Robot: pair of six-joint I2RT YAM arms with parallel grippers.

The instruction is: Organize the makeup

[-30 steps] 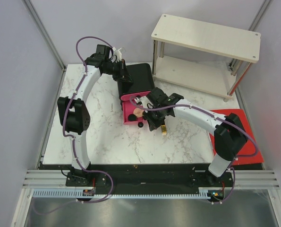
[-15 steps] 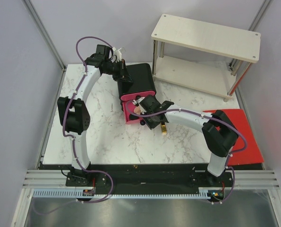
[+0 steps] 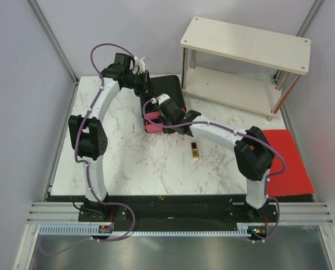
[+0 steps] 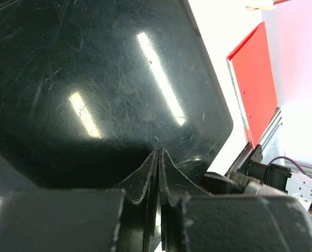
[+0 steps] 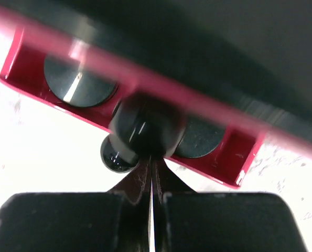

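Observation:
The black box (image 3: pixel 170 90) stands at the back of the marble table, and one pink drawer (image 3: pixel 150 121) sticks a short way out of its front. In the right wrist view two round black jars (image 5: pixel 79 84) (image 5: pixel 197 137) lie in that drawer (image 5: pixel 56 102). My right gripper (image 5: pixel 151 161) is shut, and its tips touch the drawer's black knob (image 5: pixel 145 126). From above, the right gripper (image 3: pixel 156 117) sits at the drawer front. My left gripper (image 4: pixel 159 153) is shut, its tips resting on the box's glossy top (image 4: pixel 93 79). A gold-black tube (image 3: pixel 195 151) lies loose on the table.
A white two-level shelf (image 3: pixel 246 62) stands at the back right. A red mat (image 3: pixel 288 163) lies at the table's right edge, partly under the right arm. The left arm (image 3: pixel 91 135) arches over the table's left side.
My right gripper has moved toward the back against the pink drawer, which has slid most of the way into the box. The puff no longer shows. The left gripper has stayed on the box.

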